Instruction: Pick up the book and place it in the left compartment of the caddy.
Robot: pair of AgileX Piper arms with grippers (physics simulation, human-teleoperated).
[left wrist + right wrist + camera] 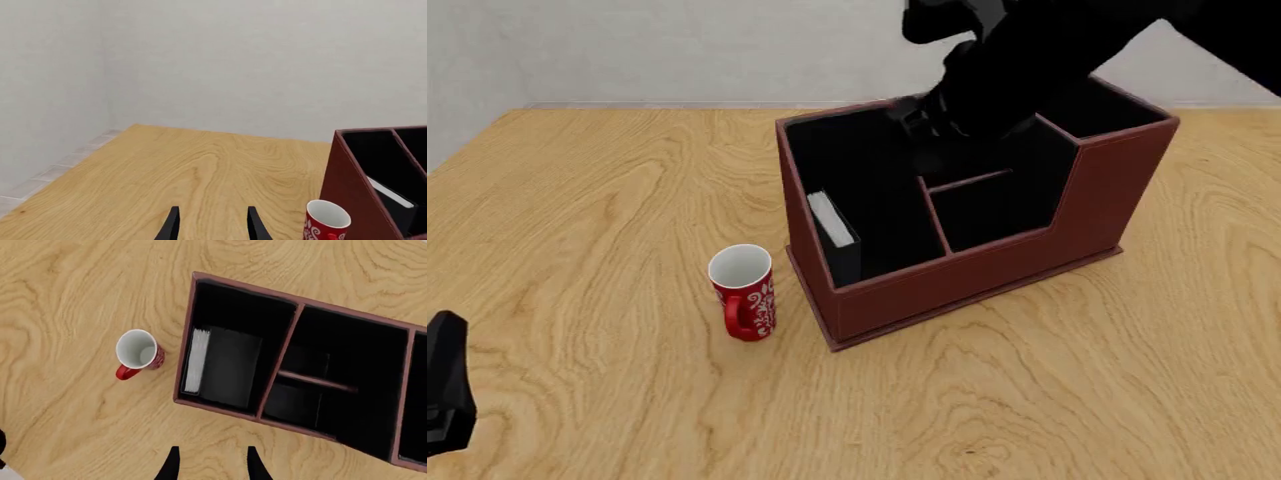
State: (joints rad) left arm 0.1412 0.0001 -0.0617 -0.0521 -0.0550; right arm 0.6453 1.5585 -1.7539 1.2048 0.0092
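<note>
The book [220,366] is already lying inside the left compartment [233,315] of the caddy [961,285], leaning against its left wall, and both grippers, left [212,225] and right [212,465], are hanging open and empty.

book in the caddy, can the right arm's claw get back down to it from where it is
Probably yes: the right claw is open above the caddy, and the book leans in the open-topped left compartment with nothing over it.

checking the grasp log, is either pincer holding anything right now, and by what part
Nothing is held. Both the left pincer and right pincer are open and empty; the book sits in the caddy, in its left compartment.
</note>
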